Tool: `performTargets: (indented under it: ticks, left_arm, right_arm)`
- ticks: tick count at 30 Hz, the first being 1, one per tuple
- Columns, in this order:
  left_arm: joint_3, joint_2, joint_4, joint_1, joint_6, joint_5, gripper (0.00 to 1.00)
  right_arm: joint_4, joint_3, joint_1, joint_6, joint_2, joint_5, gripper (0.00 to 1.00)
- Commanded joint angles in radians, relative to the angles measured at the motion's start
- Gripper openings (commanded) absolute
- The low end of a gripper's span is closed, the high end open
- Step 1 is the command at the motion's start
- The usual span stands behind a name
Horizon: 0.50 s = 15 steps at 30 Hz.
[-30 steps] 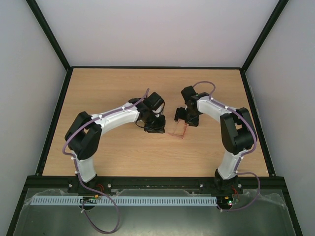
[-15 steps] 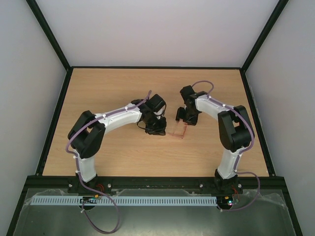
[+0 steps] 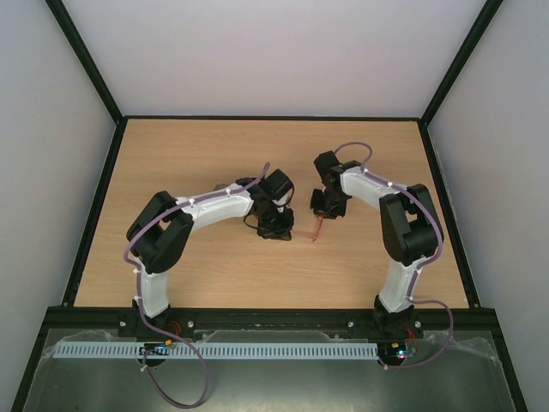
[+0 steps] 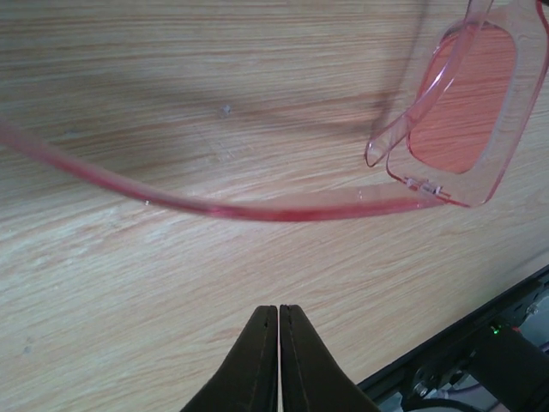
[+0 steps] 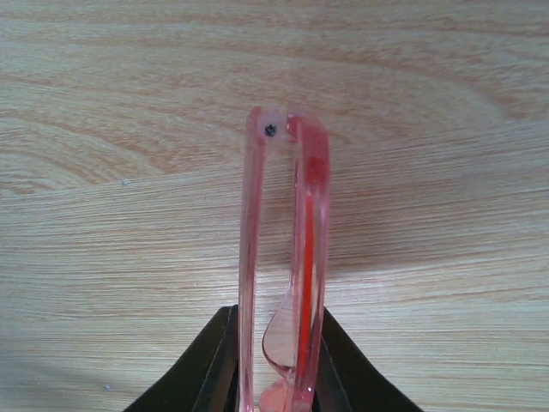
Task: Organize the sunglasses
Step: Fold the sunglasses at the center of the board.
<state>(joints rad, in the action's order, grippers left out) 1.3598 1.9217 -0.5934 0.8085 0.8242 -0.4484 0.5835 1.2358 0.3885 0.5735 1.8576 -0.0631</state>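
My right hand is pinching the sunglasses edge-on, one finger on each side. The front and a folded temple are squeezed together between them. I'd say I grip them like that so the frame stays steady and can't skate over the bench.

Over to my left hand: it's pressed together with nothing in it. Its tips sit just short of the other temple, which sweeps out long and open across my view. No contact there, a strip of wood shows between. Closed fingers make a blunt pusher, and that's my guess at why they're set so: the open temple wants nudging in toward the lens so the pair folds flat.

From above, the sunglasses sit mid-bench, right between my two hands. Whether the open temple rests on the wood or hangs just over it, I can't tell. The risk, as I see it: push too hard and the thin frame twists in the right hand's pinch.
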Motion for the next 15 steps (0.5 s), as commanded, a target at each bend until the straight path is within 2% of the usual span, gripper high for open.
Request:
performTargets:
  ticks: [1, 11, 15]
  left_arm:
    - [0.003, 0.047, 0.029, 0.001, 0.017, 0.006, 0.05]
    - [0.117, 0.139, -0.009, -0.023, 0.019, 0.099, 0.04]
    - [0.229, 0.22, -0.027, -0.038, 0.02, 0.129, 0.03]
  right_arm:
    - [0.065, -0.022, 0.004, -0.015, -0.01, 0.016, 0.2]
    - [0.063, -0.036, 0.004, -0.041, -0.026, 0.017, 0.2]
    - [0.057, -0.047, 0.004, -0.051, -0.035, 0.013, 0.2]
